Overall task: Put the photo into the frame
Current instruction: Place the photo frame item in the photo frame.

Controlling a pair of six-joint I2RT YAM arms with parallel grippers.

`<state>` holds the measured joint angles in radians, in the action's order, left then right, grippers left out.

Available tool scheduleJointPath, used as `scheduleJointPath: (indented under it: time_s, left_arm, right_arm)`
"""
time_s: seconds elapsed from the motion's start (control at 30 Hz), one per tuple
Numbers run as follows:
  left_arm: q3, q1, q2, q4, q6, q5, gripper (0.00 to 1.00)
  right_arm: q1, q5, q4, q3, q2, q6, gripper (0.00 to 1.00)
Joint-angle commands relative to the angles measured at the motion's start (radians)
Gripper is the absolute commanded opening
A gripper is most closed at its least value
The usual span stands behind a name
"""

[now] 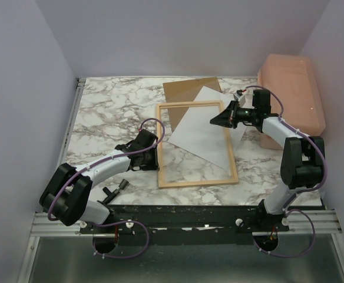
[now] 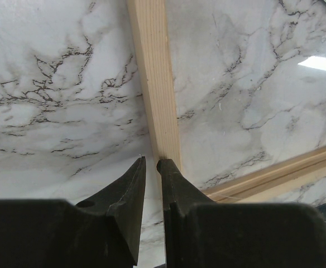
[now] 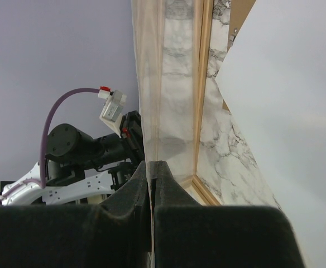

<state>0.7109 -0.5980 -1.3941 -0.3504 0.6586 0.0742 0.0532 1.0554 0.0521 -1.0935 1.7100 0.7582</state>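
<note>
The frame (image 1: 198,180) of light wood lies flat mid-table. The photo (image 1: 201,132), white side up, lies slanted under the frame's far right corner. My right gripper (image 1: 212,121) hovers above that corner, shut on a clear sheet's edge. In the right wrist view the thin sheet rises from between the shut jaws (image 3: 151,164), with the photo's white face (image 3: 286,84) at the right and a frame rail (image 3: 204,84) beside it. My left gripper (image 1: 158,150) rests at the frame's left rail (image 2: 154,67). Its jaws (image 2: 151,162) stand a narrow gap apart, one fingertip (image 2: 166,167) over the rail and only tabletop showing between them.
A brown backing board (image 1: 187,89) lies behind the frame, partly under the photo. A pink plastic bin (image 1: 293,88) stands at the far right by the wall. White walls enclose the marble table (image 1: 107,112) on three sides.
</note>
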Motion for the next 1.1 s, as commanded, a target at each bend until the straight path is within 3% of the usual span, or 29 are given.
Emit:
scheduleJointPath:
  time_s: [0.0,0.5,1.07]
  left_arm:
    - [-0.031,-0.016,-0.061,-0.028,-0.020,-0.067,0.18]
    - [-0.028,-0.017,-0.066,-0.029,-0.022,-0.066,0.18]
    - [-0.024,-0.019,-0.072,-0.032,-0.024,-0.066,0.18]
  right_arm:
    - [0.005,0.014,0.000,-0.011,0.011,-0.008,0.01]
    - [0.005,0.022,0.021,-0.049,-0.020,-0.001,0.01]
    - [0.005,0.007,0.067,0.048,0.007,-0.092,0.01]
